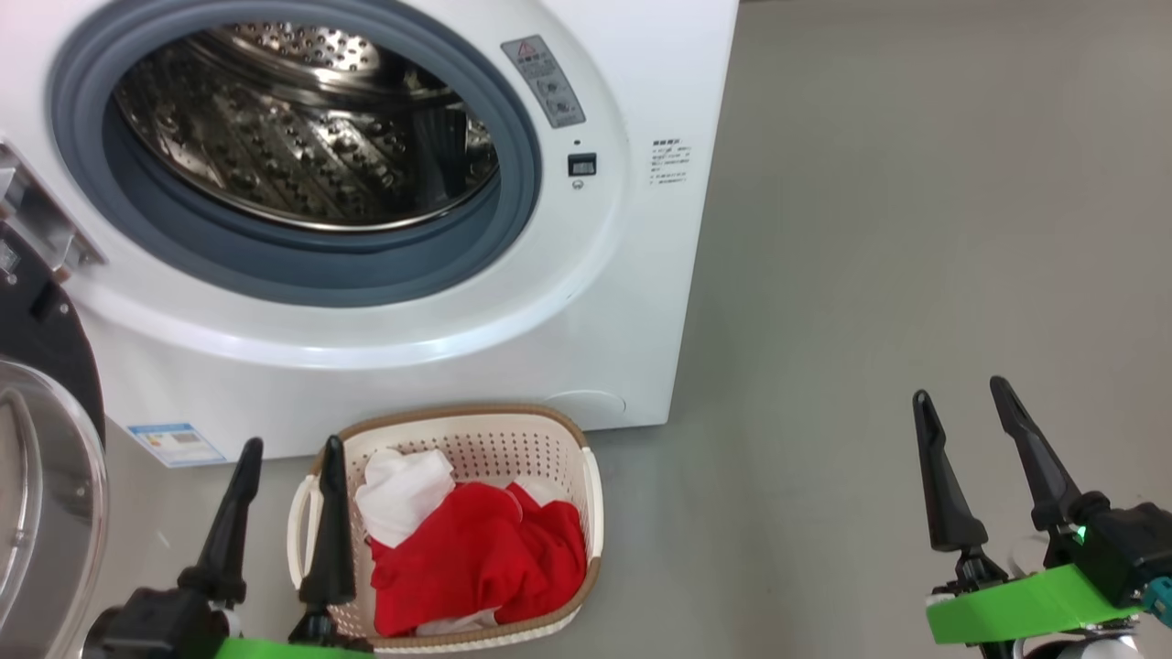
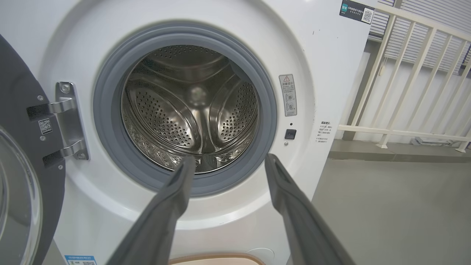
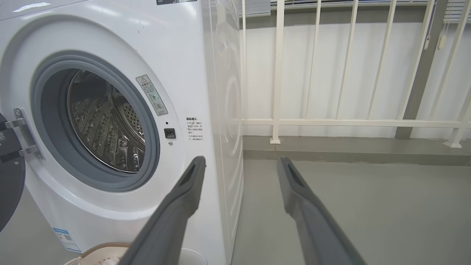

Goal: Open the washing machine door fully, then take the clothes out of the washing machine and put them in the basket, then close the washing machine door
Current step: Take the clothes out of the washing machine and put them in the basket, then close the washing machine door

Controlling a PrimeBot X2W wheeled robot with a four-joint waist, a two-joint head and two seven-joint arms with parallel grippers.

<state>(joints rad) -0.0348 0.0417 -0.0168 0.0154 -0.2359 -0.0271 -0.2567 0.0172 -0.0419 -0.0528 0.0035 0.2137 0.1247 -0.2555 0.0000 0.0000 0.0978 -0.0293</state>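
Lying crumpled in the cream perforated plastic basket (image 1: 513, 447), soft red and white clothes (image 1: 476, 558) sat before the white washing machine (image 1: 595, 293). Its black-rimmed glass door (image 1: 41, 458) stood open, partly cut off. The left gripper (image 1: 293, 443) and right gripper (image 1: 959, 388) gaped wide, empty.

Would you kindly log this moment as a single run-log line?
door: open | drum: empty | clothes: in basket | left tool: open, free | right tool: open, free | pending: close door
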